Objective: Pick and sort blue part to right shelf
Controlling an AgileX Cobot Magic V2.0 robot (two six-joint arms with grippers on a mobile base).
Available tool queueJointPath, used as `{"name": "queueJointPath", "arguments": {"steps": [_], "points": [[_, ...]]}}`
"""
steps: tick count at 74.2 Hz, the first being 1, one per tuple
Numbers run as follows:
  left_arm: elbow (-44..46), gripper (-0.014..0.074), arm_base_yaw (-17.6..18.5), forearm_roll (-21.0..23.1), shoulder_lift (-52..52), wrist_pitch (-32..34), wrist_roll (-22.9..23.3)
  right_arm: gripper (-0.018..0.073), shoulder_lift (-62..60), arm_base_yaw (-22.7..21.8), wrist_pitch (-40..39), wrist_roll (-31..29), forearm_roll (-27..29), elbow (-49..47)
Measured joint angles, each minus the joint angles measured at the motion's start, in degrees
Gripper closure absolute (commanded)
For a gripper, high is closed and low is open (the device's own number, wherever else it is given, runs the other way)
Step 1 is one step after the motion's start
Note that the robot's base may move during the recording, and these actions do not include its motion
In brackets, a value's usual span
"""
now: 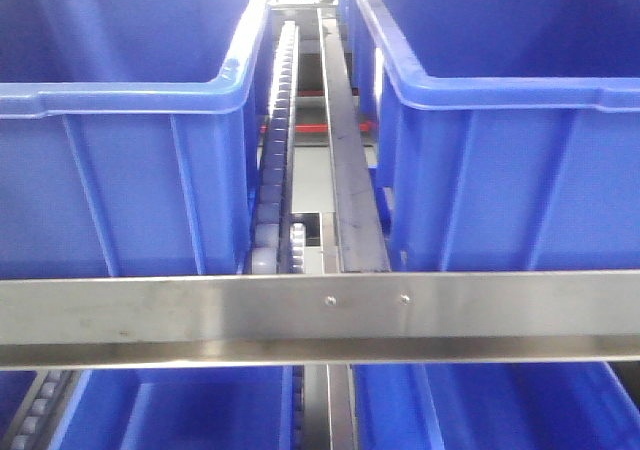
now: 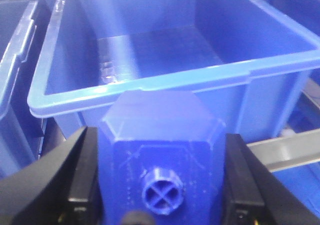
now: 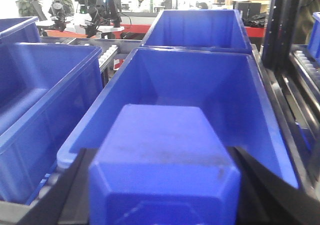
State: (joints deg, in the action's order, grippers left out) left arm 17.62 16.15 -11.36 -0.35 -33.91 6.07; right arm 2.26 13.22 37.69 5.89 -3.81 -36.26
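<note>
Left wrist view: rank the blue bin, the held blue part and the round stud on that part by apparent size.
1. blue bin, largest although farther off
2. blue part, enlarged by nearness to the camera
3. round stud, clearly smallest

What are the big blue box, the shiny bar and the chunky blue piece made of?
The blue box: likely molded plastic, glossy, with ribs and rounded rim. The bar: probably brushed metal, silvery, reflective, with screws. The blue part: seemingly hard plastic, duller, faintly scratched.
</note>
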Motion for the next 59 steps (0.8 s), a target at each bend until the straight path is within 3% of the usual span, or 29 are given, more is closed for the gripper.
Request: {"name": "queueJointPath", "arguments": {"steps": [59], "points": [[0.0,0.0302,0.0,0.0,0.0,0.1,0.0,0.0344,0.0,0.0,0.0,0.0,0.0,0.0]]}}
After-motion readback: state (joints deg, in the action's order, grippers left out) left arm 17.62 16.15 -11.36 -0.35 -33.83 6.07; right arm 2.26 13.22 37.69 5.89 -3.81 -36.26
